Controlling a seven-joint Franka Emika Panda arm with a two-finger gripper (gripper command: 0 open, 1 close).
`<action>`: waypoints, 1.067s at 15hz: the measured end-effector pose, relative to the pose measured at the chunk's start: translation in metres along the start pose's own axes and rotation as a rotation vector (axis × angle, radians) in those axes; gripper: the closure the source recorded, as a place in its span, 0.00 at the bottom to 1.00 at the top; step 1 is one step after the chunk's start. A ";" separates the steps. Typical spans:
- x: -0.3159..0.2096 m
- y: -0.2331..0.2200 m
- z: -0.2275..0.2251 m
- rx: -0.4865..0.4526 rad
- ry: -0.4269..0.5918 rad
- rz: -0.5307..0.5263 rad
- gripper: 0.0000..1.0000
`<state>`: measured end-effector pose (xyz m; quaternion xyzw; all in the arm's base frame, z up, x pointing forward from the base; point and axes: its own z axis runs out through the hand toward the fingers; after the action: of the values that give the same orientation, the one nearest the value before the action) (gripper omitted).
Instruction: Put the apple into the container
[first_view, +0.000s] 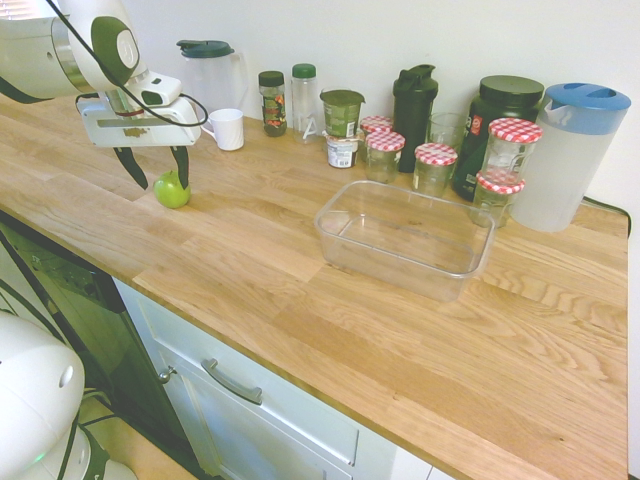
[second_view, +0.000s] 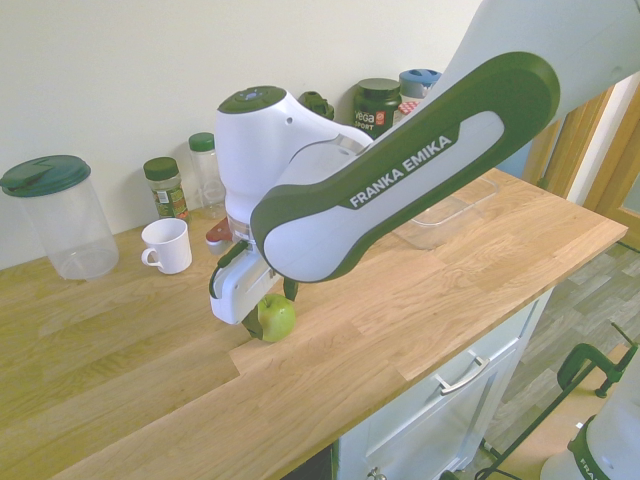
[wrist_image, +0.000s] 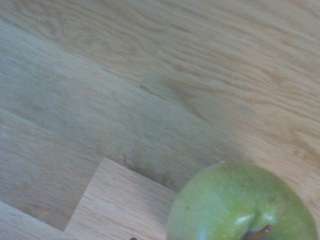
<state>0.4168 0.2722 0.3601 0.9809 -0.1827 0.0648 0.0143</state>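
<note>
Near the back-left part of the wooden counter (first_view: 300, 310), as the first exterior view shows it, one green apple (first_view: 172, 190) is sitting on the wood, and one gripper (first_view: 166, 186) is hovering low over it, its two fingers standing wide apart. One clear tub (first_view: 400, 240) is resting well apart from the apple, with bare wood lying between them. Behind, one white mug (first_view: 228, 130), one green-lidded pitcher (first_view: 212, 80), and one blue-lidded pitcher (first_view: 570, 150) are standing toward the wall. Five red-checked lids (first_view: 516, 131) are showing on glass jars (first_view: 432, 172) crowding behind the tub's rim. The counter's front edge is running above one metal drawer handle (first_view: 232, 383), and open wood is stretching in front of the tub and to its right.
</note>
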 end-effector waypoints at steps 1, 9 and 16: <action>-0.002 -0.002 0.002 -0.002 -0.005 -0.007 1.00; -0.008 -0.005 0.021 -0.020 -0.029 -0.013 1.00; 0.002 -0.003 0.021 -0.006 -0.034 0.000 1.00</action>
<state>0.4222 0.2727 0.3393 0.9818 -0.1831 0.0478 0.0142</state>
